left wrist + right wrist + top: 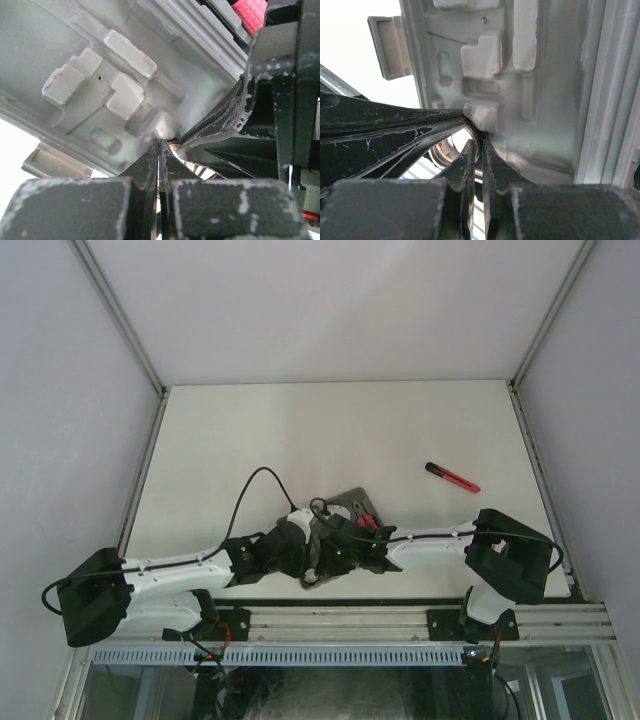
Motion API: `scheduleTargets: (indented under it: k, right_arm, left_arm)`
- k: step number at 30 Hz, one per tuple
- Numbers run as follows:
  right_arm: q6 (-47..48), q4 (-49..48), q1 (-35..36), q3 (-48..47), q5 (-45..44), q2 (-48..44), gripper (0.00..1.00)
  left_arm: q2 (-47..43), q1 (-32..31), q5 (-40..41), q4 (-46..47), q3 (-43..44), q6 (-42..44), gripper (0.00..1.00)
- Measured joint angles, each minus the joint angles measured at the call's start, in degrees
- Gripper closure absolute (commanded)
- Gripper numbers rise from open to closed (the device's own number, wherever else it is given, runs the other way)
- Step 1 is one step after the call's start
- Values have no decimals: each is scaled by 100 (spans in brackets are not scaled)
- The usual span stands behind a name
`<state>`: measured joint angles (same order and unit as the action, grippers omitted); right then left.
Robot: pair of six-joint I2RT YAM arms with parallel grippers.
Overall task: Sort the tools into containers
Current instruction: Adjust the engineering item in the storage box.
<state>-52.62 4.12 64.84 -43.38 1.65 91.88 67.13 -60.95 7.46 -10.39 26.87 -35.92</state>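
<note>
The grey case (349, 501) lies open near the front middle of the table, and its moulded recesses fill the left wrist view (100, 60) and the right wrist view (520, 75). Both grippers meet tip to tip over it. My right gripper (338, 543) (481, 145) is pinched on the rim of a black ring (470, 134) at a recess edge. My left gripper (316, 540) (159, 144) is shut, its tips against the same spot, where the ring (176, 145) barely shows. A red-handled tool (367, 522) (248, 12) lies in the case. A slim red-black stick tool (452, 477) lies on the table at the right.
The white table (250, 430) is bounded by a metal frame rail (340, 620) at the near edge and by white walls. A black cable (255, 485) loops above the left arm. A grey latch tab (390, 47) (50, 162) sticks out from the case edge.
</note>
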Motion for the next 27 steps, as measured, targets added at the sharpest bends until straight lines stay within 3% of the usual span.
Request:
scheduleTargets:
  k: [9, 12, 17, 27]
  right_arm:
    - [68, 2, 9, 2, 55, -24, 100]
    - [103, -2, 35, 2, 57, -26, 100]
    - [103, -7, 39, 2, 55, -26, 100]
    - [103, -15, 39, 2, 37, -26, 100]
  left_arm:
    - [-179, -72, 79, -146, 37, -105, 98]
    - [-442, -138, 81, -518, 37, -111, 88]
    - [-1058, -205, 96, -1104, 133, -249, 80]
    - [-1381, -205, -57, -1287, 319, -490, 86]
